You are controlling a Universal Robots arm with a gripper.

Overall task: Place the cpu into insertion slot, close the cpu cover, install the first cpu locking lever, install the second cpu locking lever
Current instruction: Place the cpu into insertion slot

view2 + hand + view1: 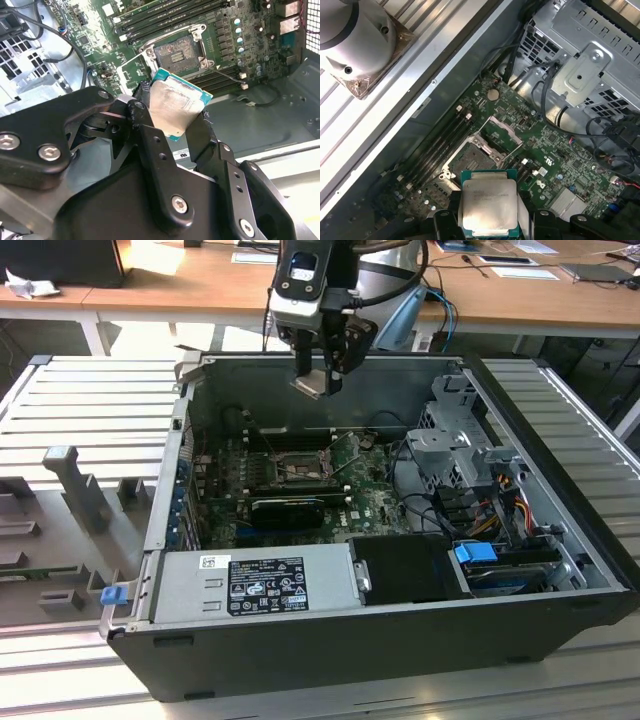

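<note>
Wooden desks (150,285) run along the back. In front of them is a ribbed grey metal bench (80,410).

- On the bench: an open computer case (400,640), lying on its side with the interior facing up.
- Power supply (260,580): grey box with a label, along the near wall of the case.
- Drive cage (450,440): perforated metal, at the exterior view's right, with cables trailing below it.
- Green motherboard (300,480): flat on the case floor, with a long black block near its middle.
- Gripper (318,380): hangs over the far wall of the case, well above the board. Its black fingers (145,107) are clamped on two opposite edges of the cpu (175,107).
- Insertion slot (472,160): sits on the board beside the memory slots, with its contact field exposed. In the first wrist view it lies just beyond the held chip, and the two are well apart in height.
- Cpu cover (345,452): appears to be swung up off the socket, leaning toward the exterior view's right. The hinge side is hard to make out.
- Cpu, seen again in the first wrist view (487,205): the dull silver top faces the camera, a green rim shows around it, and a finger sits at each side. In the exterior view it is tilted rather than level.
</note>
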